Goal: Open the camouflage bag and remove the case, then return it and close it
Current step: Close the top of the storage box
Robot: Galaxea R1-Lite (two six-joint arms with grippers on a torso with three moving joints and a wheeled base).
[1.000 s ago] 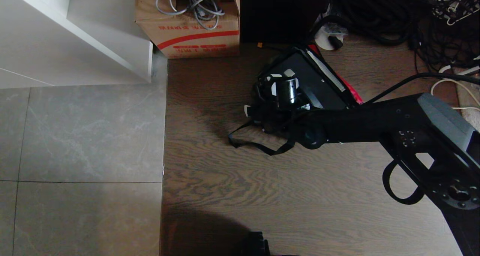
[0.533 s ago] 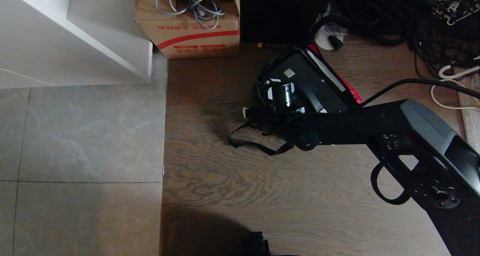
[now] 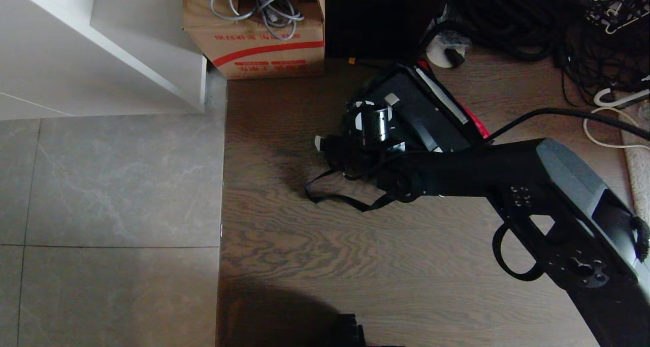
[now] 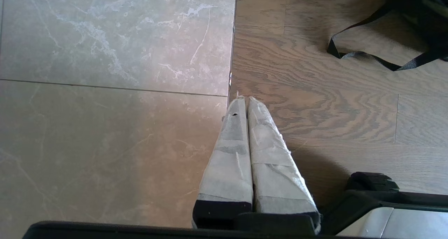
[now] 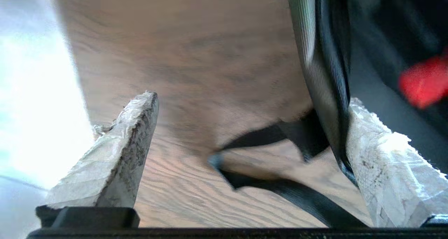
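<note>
Spread wide, my right gripper (image 5: 252, 127) hung low over the wood floor (image 3: 355, 265) at the near edge of the camouflage bag (image 3: 355, 159), its taped fingers (image 5: 115, 155) well apart with nothing pinched between them. From the right wrist view I saw one finger beside the bag's edge trim (image 5: 325, 74), while the black strap (image 5: 280, 186) lay loose on the boards in the gap. I could not tell whether that finger touched the fabric. From the head view the bag lay on the floor in front of the tall black box (image 3: 383, 17) and the cardboard box (image 3: 254, 42), its flap open, and the case (image 3: 421, 113) sat inside it, tilted, with red lining (image 3: 480, 126) showing at its far side. My left gripper (image 4: 246, 102) was parked apart, over the seam between tile and wood, its fingers pressed together on nothing.
</note>
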